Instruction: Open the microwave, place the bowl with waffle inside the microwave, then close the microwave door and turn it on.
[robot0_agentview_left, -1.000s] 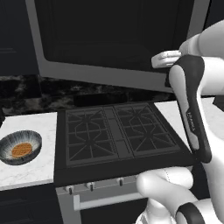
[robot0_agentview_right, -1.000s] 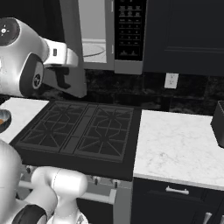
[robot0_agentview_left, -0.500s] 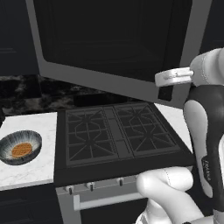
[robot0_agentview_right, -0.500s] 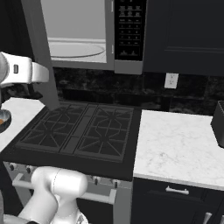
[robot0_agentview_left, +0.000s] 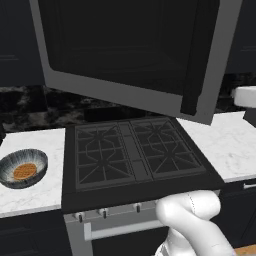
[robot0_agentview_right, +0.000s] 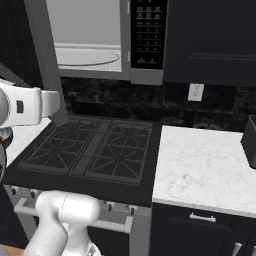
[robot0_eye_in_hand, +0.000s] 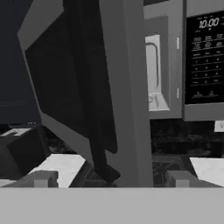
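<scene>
The microwave (robot0_agentview_right: 100, 40) hangs above the stove, its light interior and glass turntable (robot0_agentview_right: 85, 56) exposed, with the keypad strip (robot0_agentview_right: 146, 32) on its right. The microwave door (robot0_agentview_left: 125, 50) stands swung wide open toward me, its dark handle (robot0_agentview_left: 199, 55) on the free edge. In the hand view my gripper (robot0_eye_in_hand: 110, 179) is open, level with the door's grey edge (robot0_eye_in_hand: 127, 87) and the handle's lower end (robot0_eye_in_hand: 105, 170). The streaked bowl (robot0_agentview_left: 9, 165) rests on the left counter, holding the waffle (robot0_agentview_left: 25, 171).
A black gas stove (robot0_agentview_left: 132, 152) fills the middle below the microwave. White marble counter (robot0_agentview_right: 205, 170) runs to its right, with a dark box (robot0_agentview_right: 250, 140) at the far right edge. My white arm (robot0_agentview_right: 25, 105) reaches in beside the open door.
The door has swung much further open, showing the interior. My arm has moved outward with it, toward the right edge of the left base view and the left edge of the right one.
</scene>
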